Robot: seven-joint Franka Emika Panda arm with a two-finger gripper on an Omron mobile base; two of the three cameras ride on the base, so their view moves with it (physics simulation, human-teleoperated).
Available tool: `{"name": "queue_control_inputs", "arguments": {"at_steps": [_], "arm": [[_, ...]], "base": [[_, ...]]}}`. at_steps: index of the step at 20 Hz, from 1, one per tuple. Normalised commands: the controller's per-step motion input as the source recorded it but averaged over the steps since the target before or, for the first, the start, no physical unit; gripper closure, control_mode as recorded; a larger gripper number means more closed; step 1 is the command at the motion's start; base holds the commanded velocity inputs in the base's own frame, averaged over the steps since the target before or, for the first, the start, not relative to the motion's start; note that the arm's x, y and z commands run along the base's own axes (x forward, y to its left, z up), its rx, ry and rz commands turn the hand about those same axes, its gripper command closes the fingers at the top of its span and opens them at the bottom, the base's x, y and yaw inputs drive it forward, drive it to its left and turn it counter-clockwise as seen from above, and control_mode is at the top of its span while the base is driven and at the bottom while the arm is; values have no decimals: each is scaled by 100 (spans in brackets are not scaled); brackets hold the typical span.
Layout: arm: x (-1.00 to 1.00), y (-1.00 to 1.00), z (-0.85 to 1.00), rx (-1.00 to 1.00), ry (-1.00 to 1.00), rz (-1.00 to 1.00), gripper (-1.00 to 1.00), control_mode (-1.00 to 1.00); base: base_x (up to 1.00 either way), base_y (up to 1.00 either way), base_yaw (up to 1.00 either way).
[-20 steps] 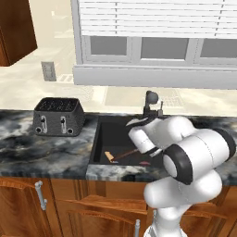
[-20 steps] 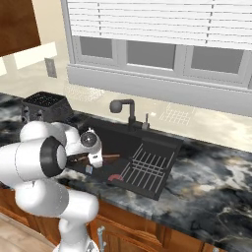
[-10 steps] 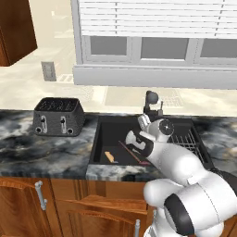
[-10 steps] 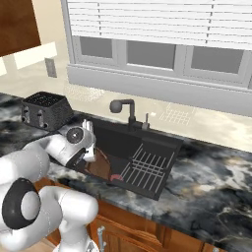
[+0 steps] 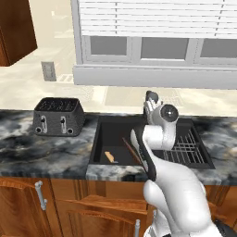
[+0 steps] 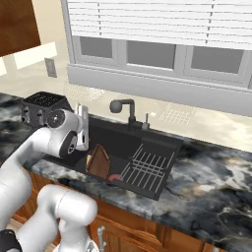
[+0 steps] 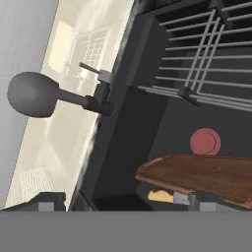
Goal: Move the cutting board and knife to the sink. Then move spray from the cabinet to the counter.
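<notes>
Heads up: your gripper is wide open and empty at mid-left, cutting board and knife already sit in the sink, so swinging away carelessly could clip the faucet.

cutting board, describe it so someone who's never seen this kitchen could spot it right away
Find the dark sink set into the marble counter, below the window. Inside the basin the cutting board leans tilted, left of the wire rack. It is the only flat brown wooden slab there, far larger than the tan-handled knife beside it.

Black toaster, wire rack
</notes>
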Motion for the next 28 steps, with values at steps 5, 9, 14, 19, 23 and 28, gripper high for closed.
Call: {"name": "queue_control_inputs", "arguments": {"at_steps": [5, 9, 14, 19, 23, 28], "arm": [[-55, 0, 91, 0, -1, -6, -100, -100], [-73, -3, 84, 0, -1, -1, -100, -100], [-79, -15, 60, 0, -1, 0, -100, -100], [-81, -14, 2, 0, -17, 5, -100, -100], [-12, -10, 0, -23, -10, 44, -100, -100], [-7, 0, 0, -32, -2, 49, -100, -100]], "base": [[0, 0, 0], [0, 0, 0], [0, 0, 0], [0, 0, 0], [0, 0, 0], [0, 0, 0]]}}
